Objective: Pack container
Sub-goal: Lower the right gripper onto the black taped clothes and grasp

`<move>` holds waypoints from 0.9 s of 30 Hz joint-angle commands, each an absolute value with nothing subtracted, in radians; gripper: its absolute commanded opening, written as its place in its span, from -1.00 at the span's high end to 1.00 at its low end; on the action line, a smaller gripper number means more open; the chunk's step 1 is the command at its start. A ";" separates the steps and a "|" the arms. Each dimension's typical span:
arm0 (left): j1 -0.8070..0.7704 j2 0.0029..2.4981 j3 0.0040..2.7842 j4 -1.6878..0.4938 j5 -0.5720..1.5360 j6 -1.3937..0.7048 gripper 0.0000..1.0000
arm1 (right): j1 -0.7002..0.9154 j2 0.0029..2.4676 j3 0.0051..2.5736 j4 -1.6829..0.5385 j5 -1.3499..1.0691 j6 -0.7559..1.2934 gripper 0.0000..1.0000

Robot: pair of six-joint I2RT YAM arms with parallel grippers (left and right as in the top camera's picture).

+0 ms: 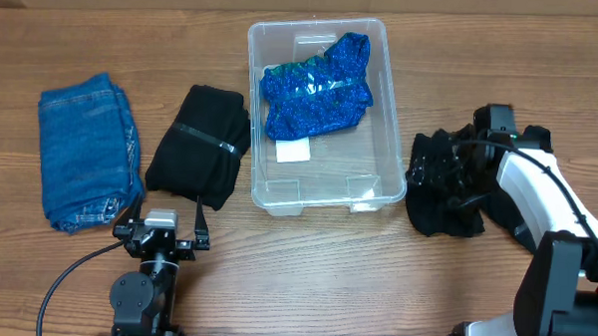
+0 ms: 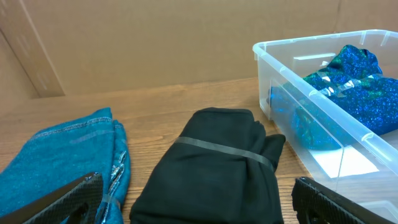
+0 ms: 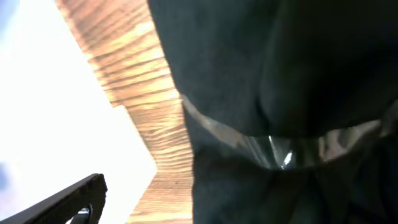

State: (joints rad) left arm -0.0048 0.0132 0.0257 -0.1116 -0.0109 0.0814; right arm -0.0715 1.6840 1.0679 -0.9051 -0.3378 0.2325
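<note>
Far left of the container, the folded jeans [image 1: 85,151] lie flat on the table [image 1: 375,280]. Between them and the container sits a black bundle [image 1: 202,145] cinched by a clear band, which I judge keeps it compact enough to lift in one go. My left tool [image 1: 163,228] waits just in front of that bundle, spread wide and empty, lined up, I think, to take it next. The container [image 1: 385,121] stands upright and open-topped between the two black piles. A blue sparkly garment [image 1: 317,89] lies in its far half, leaving room over the white label [image 1: 293,151]. Just right of the container, my right tool [image 1: 457,164] is down on another black garment [image 1: 443,193]. The wrist view shows dark cloth and only one finger, but it has not closed yet.
</note>
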 commanded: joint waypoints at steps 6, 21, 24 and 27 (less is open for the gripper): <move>0.001 0.005 0.022 -0.111 -0.003 0.090 -1.00 | -0.074 1.662 1.321 -1.139 -0.136 0.205 -1.00; 0.001 0.005 0.022 -0.111 -0.003 0.090 -1.00 | -0.074 1.663 1.132 -0.937 0.070 0.205 -1.00; 0.001 0.005 0.022 -0.111 -0.003 0.090 -1.00 | -0.074 1.663 1.085 -0.899 0.070 0.205 -1.00; 0.001 0.005 0.022 -0.111 -0.003 0.090 -1.00 | -0.074 1.663 1.048 -0.886 0.071 0.206 -1.00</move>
State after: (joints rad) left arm -0.0048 0.0132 0.0257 -0.1116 -0.0109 0.0814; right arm -0.0715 1.6836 1.0809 -0.9005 0.0593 0.2089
